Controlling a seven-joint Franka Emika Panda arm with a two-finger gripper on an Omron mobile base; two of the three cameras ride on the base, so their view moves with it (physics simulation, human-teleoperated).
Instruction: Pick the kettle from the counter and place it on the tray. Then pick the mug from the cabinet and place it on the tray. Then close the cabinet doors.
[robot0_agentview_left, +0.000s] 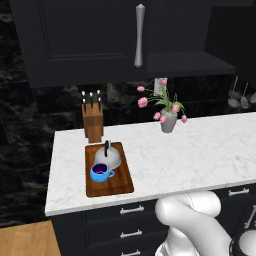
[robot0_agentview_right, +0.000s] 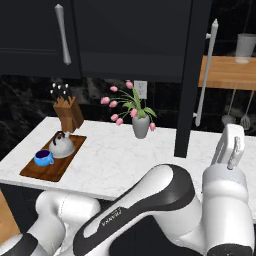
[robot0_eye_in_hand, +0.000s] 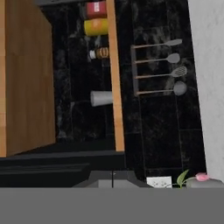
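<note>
Kettle sits on the tray, at the far end, toward the knife block. Black handle up, upright. Mug is on the same tray, near end, just beside the kettle and looks to be touching it; handle points right in the left base view. Right base view agrees: kettle and mug both on the tray, mug nearer the counter's front edge.

Tray lies lengthwise at the left end of the counter, knife block just behind it against the black backsplash. Grey vase with pink tulips stands further right, well apart from the tray.

Cabinet: left door looks closed flat, silver bar handle at its right edge. Right door stands open, swung out edge-on toward the robot in the right base view, its bar handle on the far side. Dark shelf is exposed beside the closed door.

Tool is up at the right, near the open door's lower edge, close to its handle but apart from it. Fingers closed together, nothing held. Hand view is rolled sideways: wooden open shelf with jars, hanging utensils on the black wall, counter edge at the right.
</note>
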